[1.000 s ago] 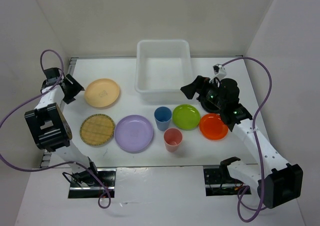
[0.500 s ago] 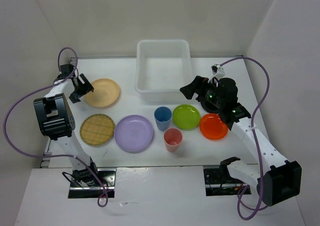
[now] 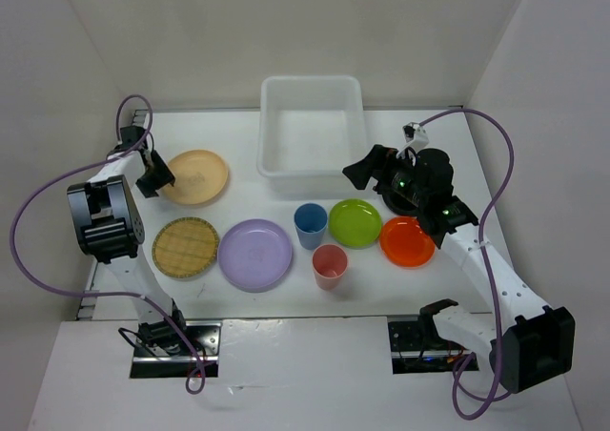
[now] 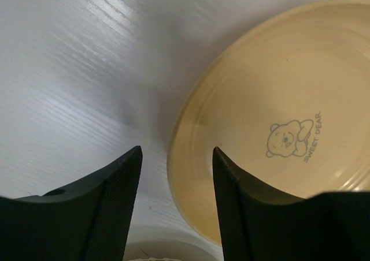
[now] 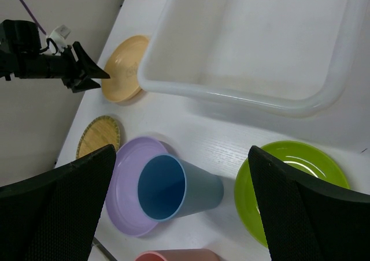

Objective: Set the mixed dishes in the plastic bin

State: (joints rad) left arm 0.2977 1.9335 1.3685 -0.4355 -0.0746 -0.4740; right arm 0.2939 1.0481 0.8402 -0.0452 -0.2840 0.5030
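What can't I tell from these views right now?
- Left wrist view: whether the left gripper touches the peach plate; one finger overlaps its rim.
- Right wrist view: pink cup, only its rim above the bottom edge; plastic bin, cut by the top edge.
- Top view: anything under the right arm, which covers part of the orange plate.

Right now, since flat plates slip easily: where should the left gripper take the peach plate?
Grip the peach plate by its raised rim at the left edge, coming from the left, where the left gripper hovers. It lies flat, so only the rim offers a pinch.
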